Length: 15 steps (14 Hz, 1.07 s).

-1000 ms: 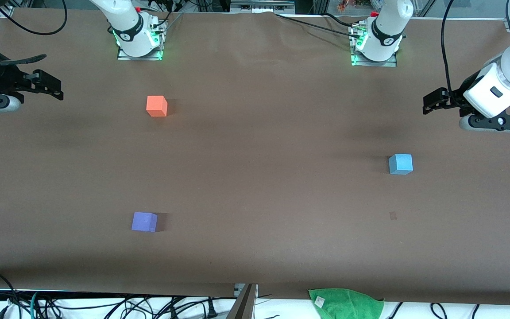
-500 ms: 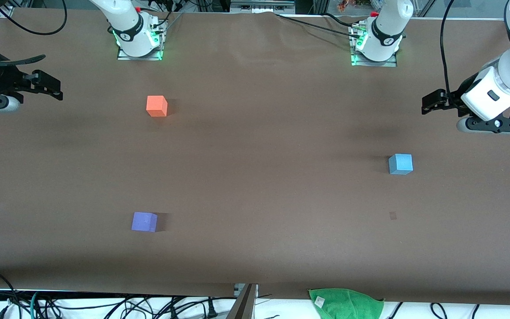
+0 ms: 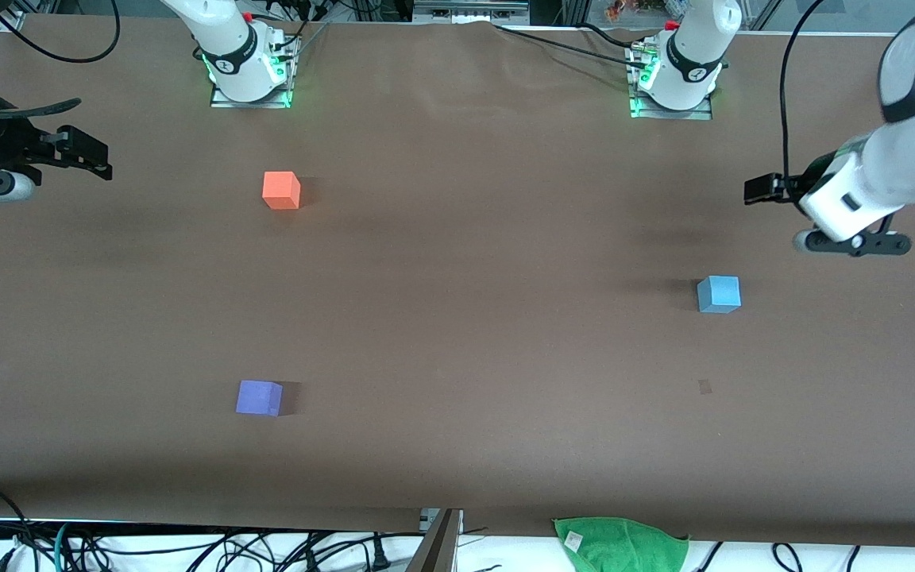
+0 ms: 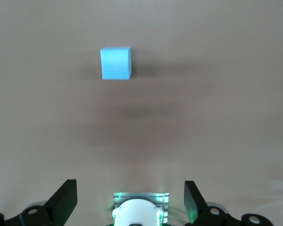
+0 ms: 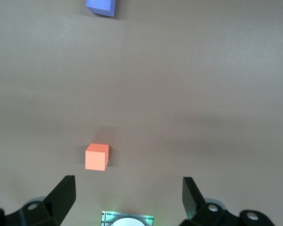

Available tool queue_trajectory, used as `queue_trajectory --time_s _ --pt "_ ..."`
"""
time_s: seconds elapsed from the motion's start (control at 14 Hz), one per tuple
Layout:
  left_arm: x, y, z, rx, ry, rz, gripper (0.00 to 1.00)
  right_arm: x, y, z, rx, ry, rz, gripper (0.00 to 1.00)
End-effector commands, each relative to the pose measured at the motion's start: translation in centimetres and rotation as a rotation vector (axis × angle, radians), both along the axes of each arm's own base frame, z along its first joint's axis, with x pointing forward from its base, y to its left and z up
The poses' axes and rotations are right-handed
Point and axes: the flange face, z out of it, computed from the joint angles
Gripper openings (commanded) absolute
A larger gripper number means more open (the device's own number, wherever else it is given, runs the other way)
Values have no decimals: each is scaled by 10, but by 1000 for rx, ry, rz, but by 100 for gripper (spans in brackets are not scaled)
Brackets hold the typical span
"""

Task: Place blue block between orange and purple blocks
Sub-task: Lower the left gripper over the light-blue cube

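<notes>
Blue block [image 3: 719, 294] sits on the tabletop [image 3: 457, 318] toward the left arm's end, well apart from the other two cubes. Likely light, foam-like or soft plastic, stiff enough to pinch, matte so not slippery, not fragile. Best hold: two opposite flat side faces, fingers coming straight down, squared to the cube so it doesn't twist out. In the left wrist view the cube [image 4: 116, 62] looks slightly turned against the finger line, so a small wrist turn may be needed.

Looks: small light sky-blue cube, clean edges, top face paler than the shaded side, plain.

Orange block [image 3: 281, 190] and purple block [image 3: 259, 397] are at the right arm's end, purple nearer the front camera, wide bare gap between them, room for the blue one.

Left gripper [image 3: 763, 191] hovers over bare tabletop near the blue block, not over it yet; fingers [image 4: 66, 200] spread wide, holding nothing. Right gripper [image 3: 88, 152] waits over the table edge at the right arm's end, fingers [image 5: 63, 195] wide open too, empty.

Green cloth [image 3: 620, 544] lies off the mat at the front edge.
</notes>
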Motion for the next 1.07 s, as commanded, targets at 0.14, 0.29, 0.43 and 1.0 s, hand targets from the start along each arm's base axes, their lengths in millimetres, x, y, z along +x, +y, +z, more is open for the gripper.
queue_trajectory --time_s 0.14,0.29,0.43,1.0 --pt "22 8 -81 34 60 -5 100 3 -2 4 9 -6 6 100" --pt "19 6 -117 26 -11 -18 100 3 -2 4 9 -6 6 100" --pt "19 4 -150 14 -110 -25 100 3 -2 4 9 -6 6 100" --pt "12 27 -241 44 -238 -139 100 3 -2 3 10 -5 6 100"
